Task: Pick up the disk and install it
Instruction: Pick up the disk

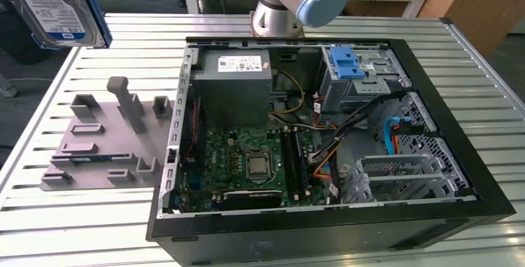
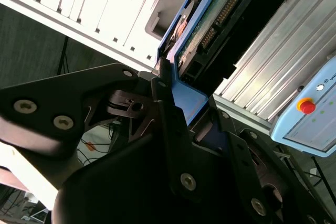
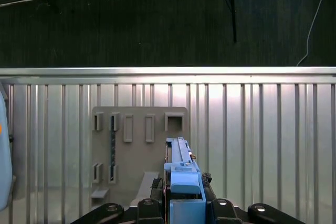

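Note:
The disk (image 1: 51, 7) hangs high above the slatted table at the exterior view's far left, its blue-and-white label facing the camera and its blue carrier frame along the edge. In the second wrist view the disk (image 2: 210, 22) shows its green circuit board and connector, and my gripper (image 2: 197, 114) is shut on the blue frame with black fingers (image 2: 167, 103) on either side. In the first wrist view the disk (image 3: 181, 163) is seen edge-on, sticking out of the gripper (image 3: 185, 195) above the grey fixture plate (image 3: 137, 145).
The open computer case (image 1: 480, 175) lies on the table, with a grey power supply box (image 1: 238, 85), a motherboard (image 1: 254, 162) and a drive bay with a blue latch (image 1: 348, 65). The grey fixture plate (image 1: 94, 150) sits beside it. The arm's base (image 1: 291, 2) stands behind; a teach pendant (image 2: 315, 111) lies nearby.

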